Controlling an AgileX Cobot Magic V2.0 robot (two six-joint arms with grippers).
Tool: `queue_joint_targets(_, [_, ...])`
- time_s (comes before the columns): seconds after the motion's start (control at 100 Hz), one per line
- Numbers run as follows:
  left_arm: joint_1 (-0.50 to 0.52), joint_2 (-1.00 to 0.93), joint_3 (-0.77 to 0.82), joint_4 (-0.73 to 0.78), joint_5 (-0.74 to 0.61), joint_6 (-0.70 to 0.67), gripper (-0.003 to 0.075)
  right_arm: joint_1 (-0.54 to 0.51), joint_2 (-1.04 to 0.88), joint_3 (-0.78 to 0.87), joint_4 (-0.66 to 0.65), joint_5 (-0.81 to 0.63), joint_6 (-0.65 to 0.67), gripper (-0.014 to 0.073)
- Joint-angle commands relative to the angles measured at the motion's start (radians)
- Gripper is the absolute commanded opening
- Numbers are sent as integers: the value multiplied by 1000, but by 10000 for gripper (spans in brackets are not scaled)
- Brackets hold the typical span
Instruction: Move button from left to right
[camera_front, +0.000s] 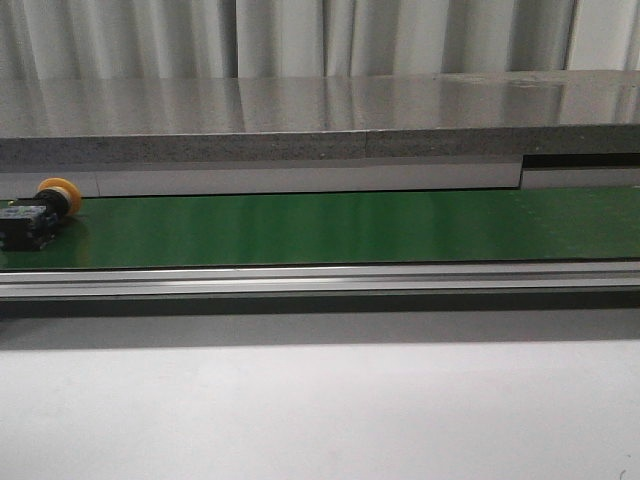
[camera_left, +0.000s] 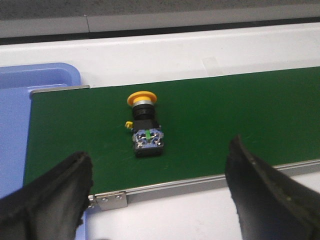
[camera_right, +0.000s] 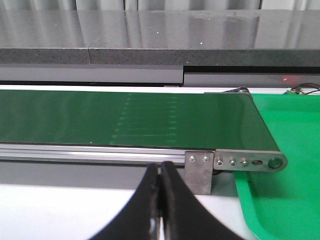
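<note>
1. A blue tray (camera_left: 30, 85) sits just beyond the left end of the green conveyor belt (camera_front: 330, 228), seen only in the left wrist view.
2. The button (camera_front: 40, 212) lies on its side at the far left end of the belt; in the left wrist view its yellow-orange head (camera_left: 142, 98) points to the belt's far edge and its black body (camera_left: 147, 135), bearing bluish-green marks, faces the camera.
3. The left gripper (camera_left: 160, 200) hangs over the near edge of the belt with its black fingers (camera_left: 260, 190) spread wide, the button lying apart from both and touching neither.
4. A silver rail (camera_front: 320, 280) runs along the belt's near side above the pale tabletop (camera_front: 320, 410).
5. The right gripper (camera_right: 160, 200) is near the belt's right end, its fingers (camera_right: 175, 205) pressed together and holding nothing.
6. A green tray (camera_right: 290, 150) lies just beside the belt's right end.
</note>
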Motion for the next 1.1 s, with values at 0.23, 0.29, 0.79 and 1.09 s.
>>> queue_joint_targets(0.23, [-9,-418,276,-15,-210,4,535,-1,-21,-15,3,-84,1,-68])
queue_joint_targets(0.29, [-9,-476,310,-15,-212,4,535,-1,-21,-15,3,-84,1,-68])
queue_joint_targets(0.79, [-9,-618,445,-15,-466,4,531,-1,-21,-15,3,-84,1,-68])
queue_joint_targets(1.09, [-9,-618,448,-15,-467,4,370,-1,-21,-15,3,-84,1,-68])
